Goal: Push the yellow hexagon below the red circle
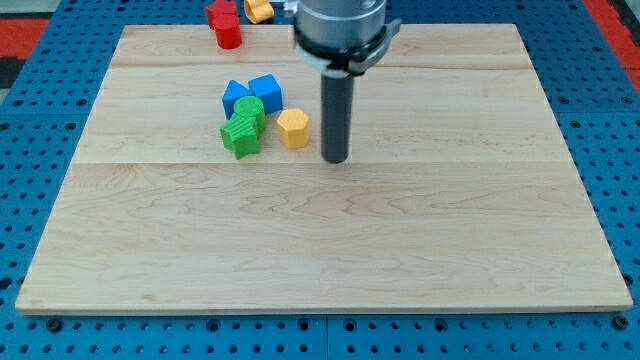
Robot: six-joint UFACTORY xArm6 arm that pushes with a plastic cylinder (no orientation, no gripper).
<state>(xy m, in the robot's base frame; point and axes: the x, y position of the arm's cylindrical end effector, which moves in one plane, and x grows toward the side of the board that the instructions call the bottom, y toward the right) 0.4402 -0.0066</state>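
The yellow hexagon (293,128) lies on the wooden board (320,240), left of centre in the upper half. My tip (335,158) is just to the right of it and slightly lower, a small gap apart. The red circle (228,35) stands at the board's top edge, up and left of the hexagon, with another red block (220,14) just above it.
Two blue blocks (253,95) and two green blocks (243,129) cluster right to the left of the yellow hexagon. Another yellow block (259,10) sits at the view's top, off the board. Blue pegboard surrounds the board.
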